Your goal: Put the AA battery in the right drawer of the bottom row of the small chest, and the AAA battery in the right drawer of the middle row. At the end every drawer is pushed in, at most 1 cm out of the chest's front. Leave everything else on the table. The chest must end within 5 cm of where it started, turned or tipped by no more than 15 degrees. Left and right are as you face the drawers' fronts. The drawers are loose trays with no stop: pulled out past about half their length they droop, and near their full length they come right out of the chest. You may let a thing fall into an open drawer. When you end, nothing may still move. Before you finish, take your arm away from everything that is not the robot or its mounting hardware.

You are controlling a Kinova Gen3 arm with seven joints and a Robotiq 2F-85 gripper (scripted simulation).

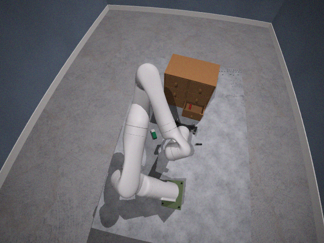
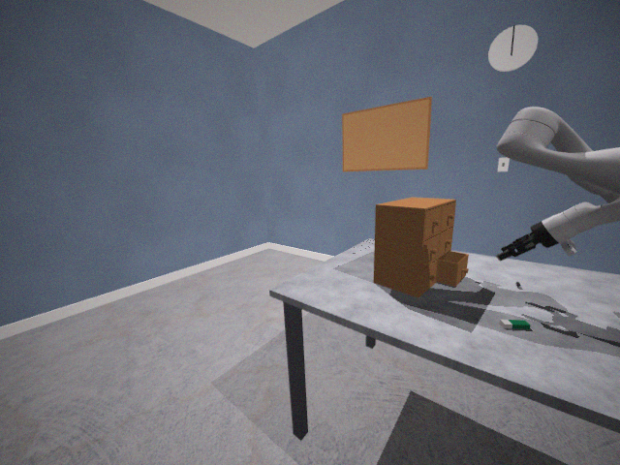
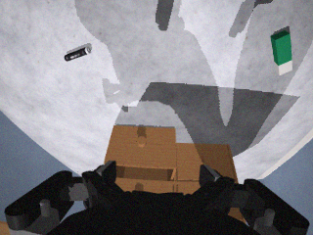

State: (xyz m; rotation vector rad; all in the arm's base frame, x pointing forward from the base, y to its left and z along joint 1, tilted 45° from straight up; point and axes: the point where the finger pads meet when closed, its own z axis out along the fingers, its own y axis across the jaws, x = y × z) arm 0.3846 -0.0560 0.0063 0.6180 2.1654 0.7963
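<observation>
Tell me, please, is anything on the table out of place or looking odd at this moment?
One drawer, bottom right of the chest, stands pulled out with a red battery inside, while all the others are shut. The open pincer holds nothing. A small dark battery lies loose on the table.

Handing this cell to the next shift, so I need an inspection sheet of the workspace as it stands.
Surface: grey table, shadowed patches.
Job's things: chest upright; bottom right drawer pulled out, red battery inside; small dark battery lying on the table; other drawers look shut.
Clutter: green-and-white eraser beside the arm.
Grippers: gripper open, empty, in front of the open drawer, apart from it.
Cables: nothing seen.
Surroundings: cork board, wall clock.
</observation>
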